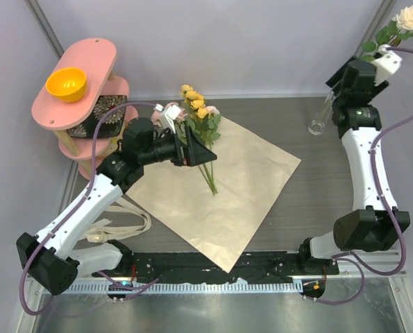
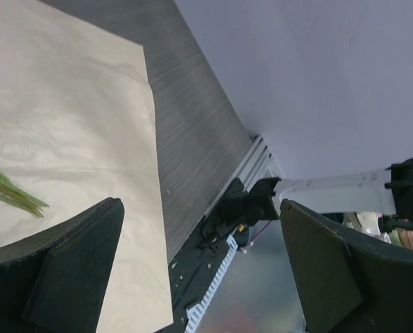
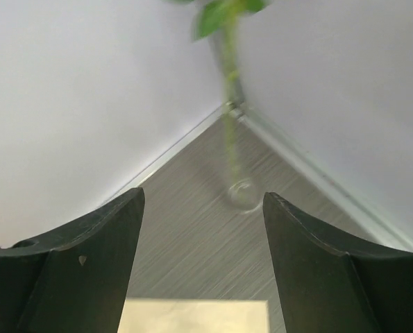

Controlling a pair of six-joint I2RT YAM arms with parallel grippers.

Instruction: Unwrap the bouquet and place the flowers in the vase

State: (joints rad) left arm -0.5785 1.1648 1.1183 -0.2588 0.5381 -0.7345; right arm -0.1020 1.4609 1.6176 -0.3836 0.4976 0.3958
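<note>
Grey wood-grain counter [image 1: 310, 201] sits between pale walls [image 1: 227, 41]. Nearest, the kraft paper [image 1: 227, 208] lies flat, unwrapped. On its 12 o'clock corner lie the flowers [image 1: 205, 123], stems toward 6. The left tool [image 2: 200, 208] hovers over them, jaws wide, empty. Those stems look thin, light and bendy, blooms easily crushed, so the hold likely belongs mid-stem. Far at 2 o'clock, the vase [image 3: 241, 193] carries one stem; slim glass, probably tippy. The right tool [image 3: 203, 196] faces it, gaping wide, holding nothing.
</note>
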